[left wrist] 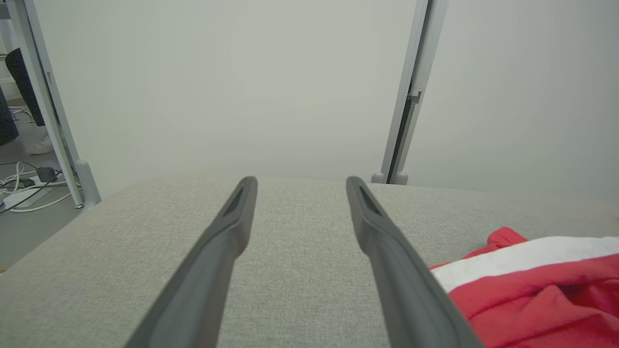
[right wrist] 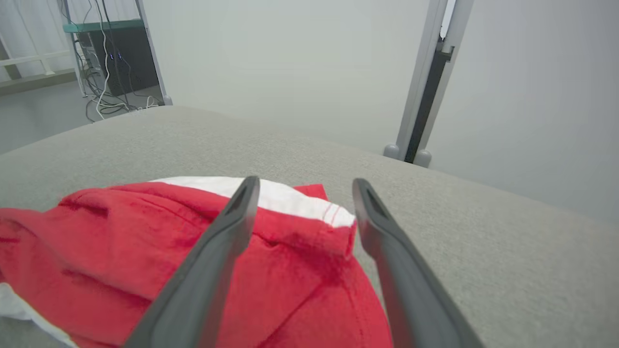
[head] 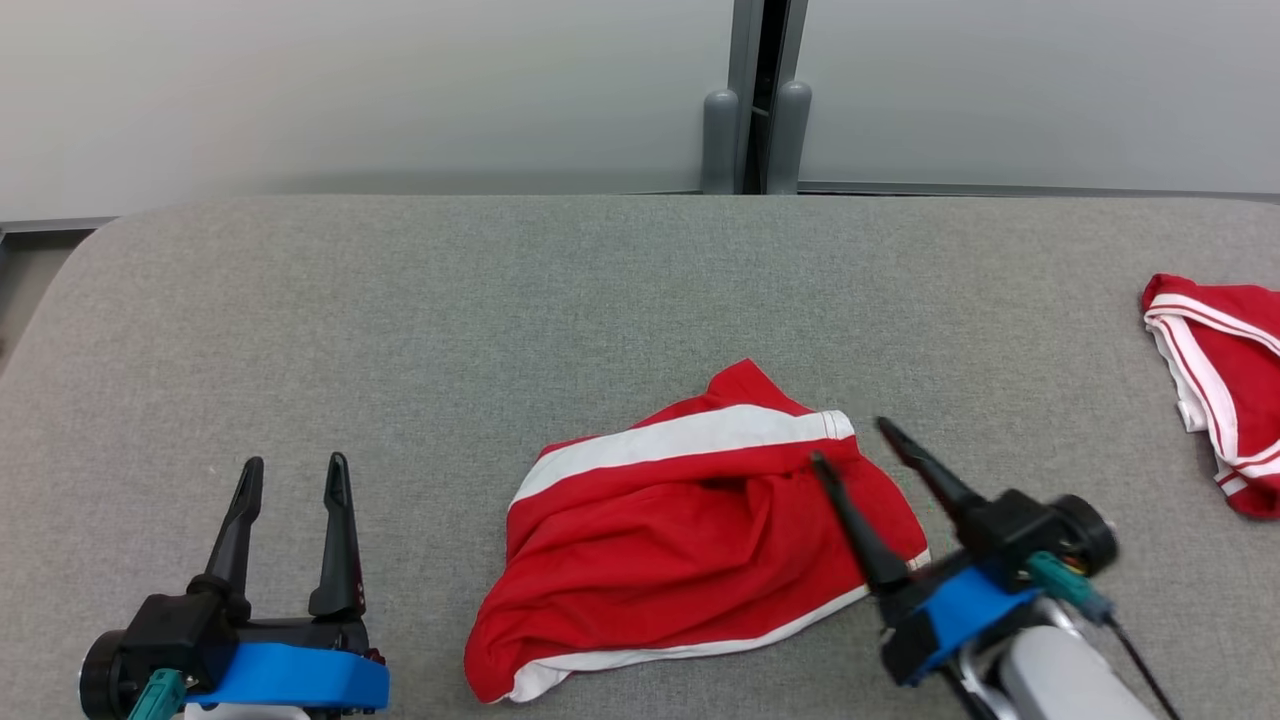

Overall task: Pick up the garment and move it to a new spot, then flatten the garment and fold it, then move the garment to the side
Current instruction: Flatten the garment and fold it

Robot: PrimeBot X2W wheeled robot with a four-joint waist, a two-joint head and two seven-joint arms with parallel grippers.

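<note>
The red shorts (head: 660, 530), likely limp, light and apt to bunch, lie rumpled on the grey table (head: 400, 300) at six o'clock, the right claw (head: 852, 442) released over their three-o'clock edge where I would pinch, the left claw (head: 295, 460) released at eight o'clock.
</note>
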